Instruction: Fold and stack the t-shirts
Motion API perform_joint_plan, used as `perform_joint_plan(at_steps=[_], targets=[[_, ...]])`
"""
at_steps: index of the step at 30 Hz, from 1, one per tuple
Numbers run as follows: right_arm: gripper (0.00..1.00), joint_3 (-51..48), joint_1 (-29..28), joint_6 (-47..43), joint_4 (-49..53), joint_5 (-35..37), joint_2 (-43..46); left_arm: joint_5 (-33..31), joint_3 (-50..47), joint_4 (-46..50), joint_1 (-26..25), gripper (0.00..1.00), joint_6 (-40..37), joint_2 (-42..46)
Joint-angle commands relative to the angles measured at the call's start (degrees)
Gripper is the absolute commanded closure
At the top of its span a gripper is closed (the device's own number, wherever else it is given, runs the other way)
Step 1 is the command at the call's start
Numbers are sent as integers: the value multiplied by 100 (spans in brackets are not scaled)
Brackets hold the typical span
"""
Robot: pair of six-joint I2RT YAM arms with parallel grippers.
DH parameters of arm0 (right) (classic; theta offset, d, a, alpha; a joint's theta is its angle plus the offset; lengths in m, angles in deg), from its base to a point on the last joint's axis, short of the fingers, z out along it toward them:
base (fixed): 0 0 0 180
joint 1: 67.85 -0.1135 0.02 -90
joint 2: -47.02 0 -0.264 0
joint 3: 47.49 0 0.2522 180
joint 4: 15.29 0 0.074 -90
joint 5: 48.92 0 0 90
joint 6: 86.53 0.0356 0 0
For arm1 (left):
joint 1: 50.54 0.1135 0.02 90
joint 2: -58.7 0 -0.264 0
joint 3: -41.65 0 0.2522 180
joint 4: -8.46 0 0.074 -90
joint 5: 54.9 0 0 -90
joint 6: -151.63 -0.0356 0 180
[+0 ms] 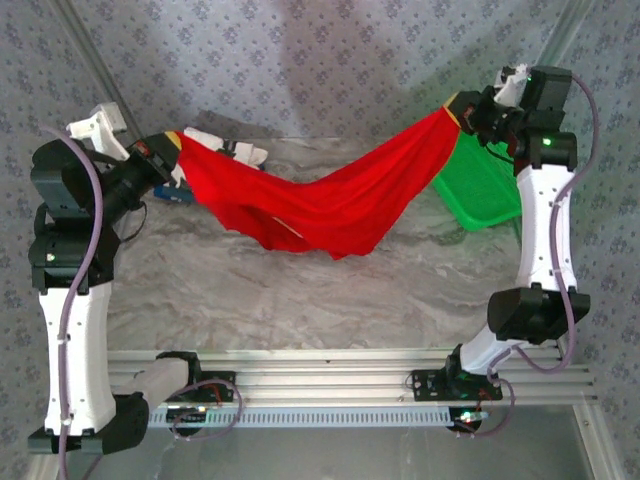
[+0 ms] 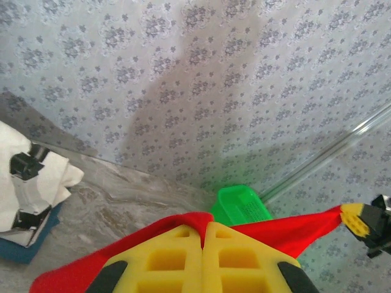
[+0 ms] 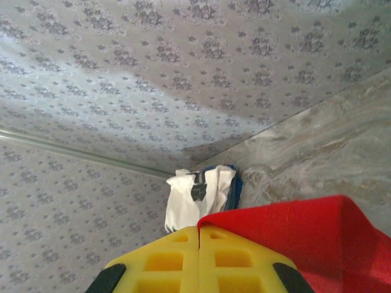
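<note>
A marbled table (image 1: 300, 300) is backed by patterned grey wallpaper. Above it the red t-shirt (image 1: 320, 205) is held slung in the air, one end pinched shut in the left gripper (image 1: 176, 146) at nine o'clock and the other in the right gripper (image 1: 456, 108) at two o'clock — presumably so that it can be spread flat. The white t-shirt (image 1: 245, 152) lies folded on the blue t-shirt at ten o'clock.
</note>
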Motion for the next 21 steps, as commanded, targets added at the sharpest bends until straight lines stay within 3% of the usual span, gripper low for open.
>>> perform_joint_plan(at_steps=[1, 5, 8, 15, 18, 21], targets=[[100, -384, 234, 272, 153, -579, 578, -362, -224, 59, 17, 100, -190, 268], [100, -872, 369, 527, -163, -938, 696, -522, -408, 215, 16, 100, -183, 290], [100, -729, 353, 210, 457, -925, 375, -649, -458, 416, 21, 100, -149, 81], [100, -666, -421, -1200, 2025, 220, -683, -1405, -2022, 719, 21, 100, 366, 350], [100, -551, -917, -1527, 2208, 786, -1390, -1607, -2834, 753, 18, 100, 573, 582], [100, -253, -1266, -1543, 2113, 908, -2103, -1872, -3482, 862, 27, 100, 604, 835]])
